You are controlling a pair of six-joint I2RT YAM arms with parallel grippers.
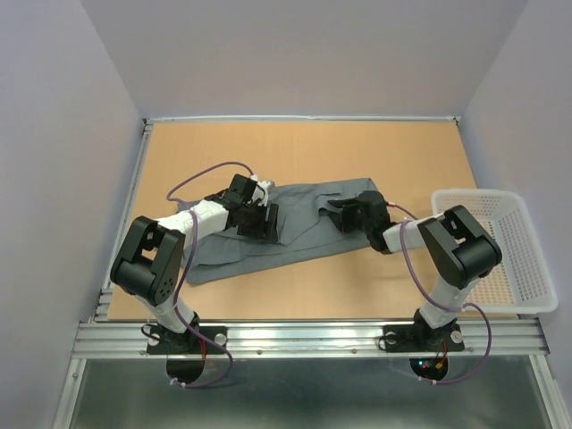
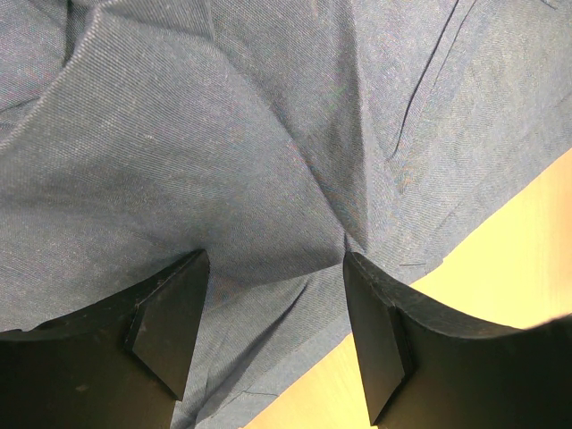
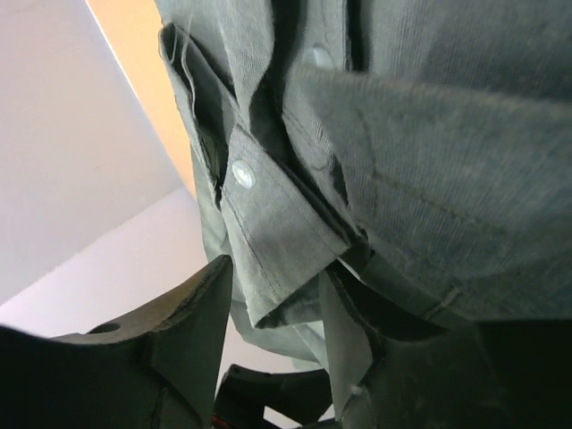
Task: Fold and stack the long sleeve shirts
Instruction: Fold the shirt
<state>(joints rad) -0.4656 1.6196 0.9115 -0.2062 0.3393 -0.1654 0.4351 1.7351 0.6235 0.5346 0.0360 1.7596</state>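
Top external: one grey shirt (image 1: pixel 295 234) lies rumpled across the middle of the table (image 1: pixel 295 152), its long side running from near-left to far-right, not yet folded. The left gripper (image 1: pixel 265 221) is down on the shirt's left-centre part. The right gripper (image 1: pixel 342 213) is at the right end of the cloth, where it bunches darker. The white mesh basket (image 1: pixel 536 268) sits at the right edge, apart from the shirt. Each arm working one end suggests the garment is being spread out or drawn over for a fold.

Left wrist: the jaws stand wide apart with nothing pinched. Both fingers (image 2: pixel 174 313) are low against the cloth, and a soft ridge of fabric rises in the gap between them. Creases run out from the right fingertip, so it probably presses the cloth and pins it. Bare table shows to the right.

Right wrist: the camera looks up under lifted fabric. A doubled hem with a pale button (image 3: pixel 242 173) hangs between the jaws, which are part-way apart. A gap shows beside the left finger (image 3: pixel 192 331), and the right finger is in plain view beside the cloth. I cannot tell whether the hem is actually clamped. A stitched edge is a sensible place to grip, being stiffer than the open panel.
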